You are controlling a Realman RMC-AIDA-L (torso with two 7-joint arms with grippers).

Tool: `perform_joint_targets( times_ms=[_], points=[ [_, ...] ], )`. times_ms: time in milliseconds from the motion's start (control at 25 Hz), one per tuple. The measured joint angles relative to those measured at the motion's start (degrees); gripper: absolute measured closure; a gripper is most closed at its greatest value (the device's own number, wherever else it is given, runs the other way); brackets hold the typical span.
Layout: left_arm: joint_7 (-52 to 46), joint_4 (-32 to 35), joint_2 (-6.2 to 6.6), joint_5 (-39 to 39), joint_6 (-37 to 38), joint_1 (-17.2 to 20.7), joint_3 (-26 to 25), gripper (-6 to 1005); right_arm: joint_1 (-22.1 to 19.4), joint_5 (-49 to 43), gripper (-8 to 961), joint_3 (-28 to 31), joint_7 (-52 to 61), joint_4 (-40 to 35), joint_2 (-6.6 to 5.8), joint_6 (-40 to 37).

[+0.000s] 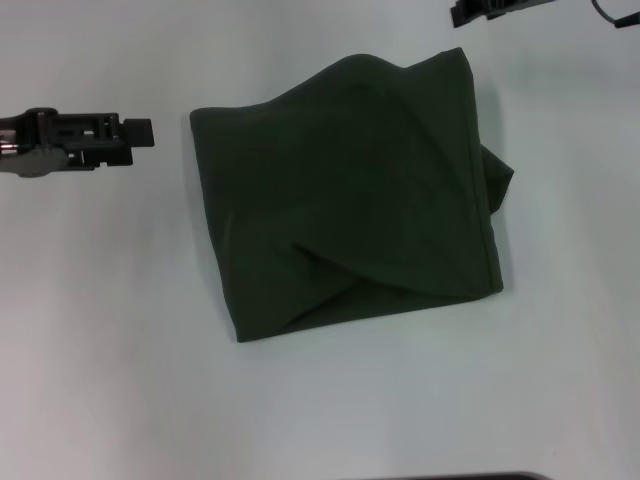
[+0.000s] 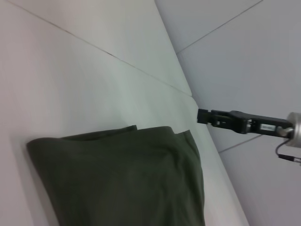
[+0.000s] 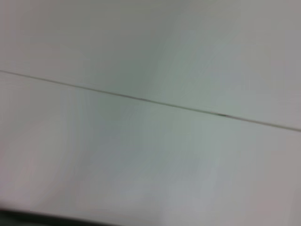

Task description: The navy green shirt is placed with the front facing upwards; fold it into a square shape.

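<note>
On the white desk (image 1: 90,350) right in front of me, nearest my body, there is only bare surface; just past it begins the near edge of the navy green shirt (image 1: 350,190), which lies in the middle of the desk as a dark, roughly four-sided bundle with its plain side up and no lettering showing. It looks to me close to finished, but not a clean square: a diagonal crease runs across the near half, the far edge rises toward the right corner, and a lump of cloth pokes out past the right-hand side. Off to my left, level with the far part of the shirt and apart from it, my left fingers (image 1: 140,131) hang above the desk, holding nothing; I cannot tell how wide they stand. Farthest away, at the far right corner of the head view, my right fingers (image 1: 470,12) are barely in sight, well clear of the cloth, and the left wrist view shows them (image 2: 201,116) past the shirt's far side (image 2: 127,179); again I cannot tell their spread, though nothing is in them. My right wrist view shows only bare desk and a seam line. As I judge it, the risk from here lies in tidying: if I tuck that stray lump with one side alone, the drag could slide the whole bundle or pull the top layer open along the diagonal crease, and pinching too deep could lift several layers together and undo the fold.
</note>
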Motion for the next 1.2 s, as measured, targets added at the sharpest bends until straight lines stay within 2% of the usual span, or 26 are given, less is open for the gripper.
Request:
perform_joint_targets(
  times_ms=[120,280,520,640,800,920,1200],
  points=[
    [0.0,0.0,0.0,-0.1,0.1,-0.3,0.0,277,-0.1,4.2,512,1.0,-1.5,-3.4,-0.55,-7.6],
    [0.0,0.0,0.14,0.0,0.2,-0.8,0.0,277,-0.3,9.6,469,1.2,-2.1,-5.4,-0.21,-16.0],
    [-0.3,0.0,0.46,-0.3,0.4,-1.2,-0.1,277,0.4,12.3,469,-1.2,-3.3,-2.7,3.14,-19.2],
    [-0.2,0.0,0.46,-0.3,0.7,-1.5,-0.1,277,1.4,12.4,469,-2.9,-3.3,1.2,3.35,-16.8],
    [-0.1,0.0,0.32,-0.2,0.8,-1.6,-0.1,277,2.6,12.0,470,-3.7,-3.9,7.7,3.36,-9.0],
    [-0.1,0.0,0.16,0.0,0.8,-1.5,-0.1,276,2.7,9.8,470,-5.0,-3.7,9.2,3.02,-4.6],
    [-0.3,-0.3,0.0,-0.2,0.7,-1.1,-0.1,276,2.7,0.9,470,-4.6,1.1,8.8,0.55,2.2]
  ],
)
